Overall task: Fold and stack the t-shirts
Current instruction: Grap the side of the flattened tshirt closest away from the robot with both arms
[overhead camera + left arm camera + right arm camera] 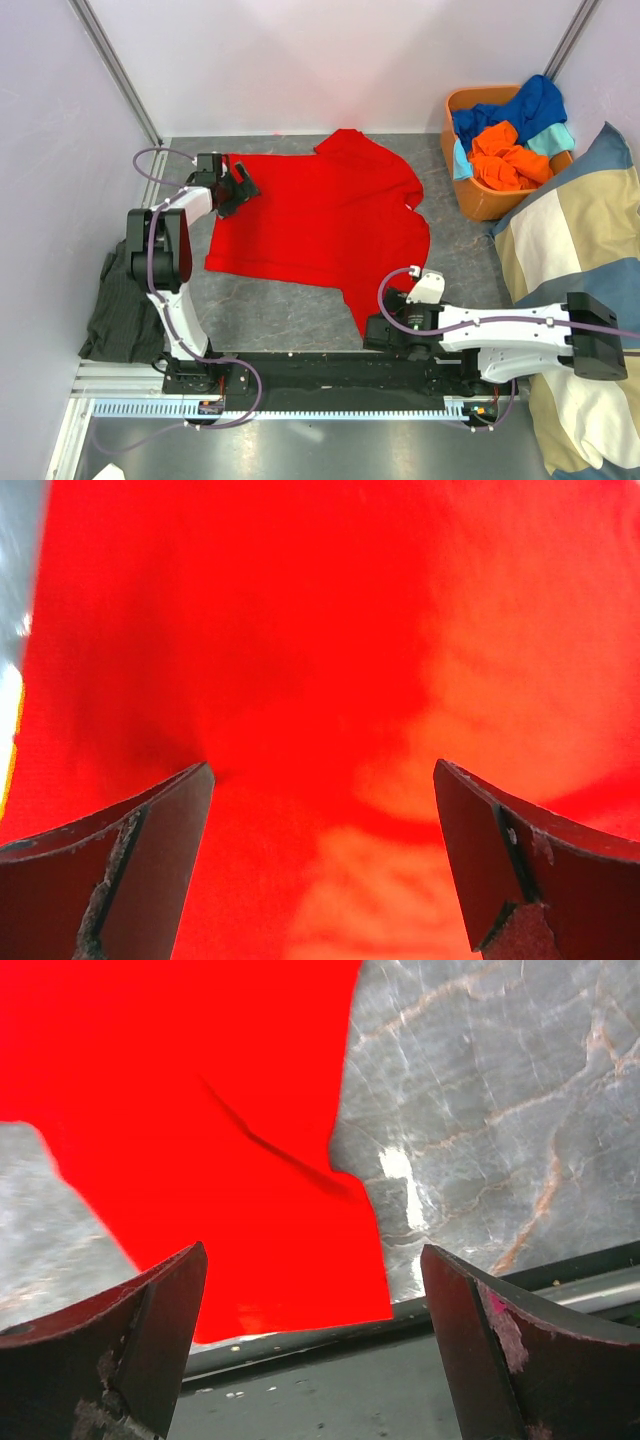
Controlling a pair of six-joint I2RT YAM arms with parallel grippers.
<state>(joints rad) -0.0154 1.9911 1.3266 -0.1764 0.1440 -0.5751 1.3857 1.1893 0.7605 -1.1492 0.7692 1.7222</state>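
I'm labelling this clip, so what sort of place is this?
Probably a robot lab test cell: plain white partition walls, two robot arms bolted to a rail at the table edge, and a red t-shirt laid out near a basket of shirts.

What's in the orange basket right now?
The basket holds a crumpled orange shirt on top, with a blue shirt and a teal shirt around it. Anything beneath them is covered.
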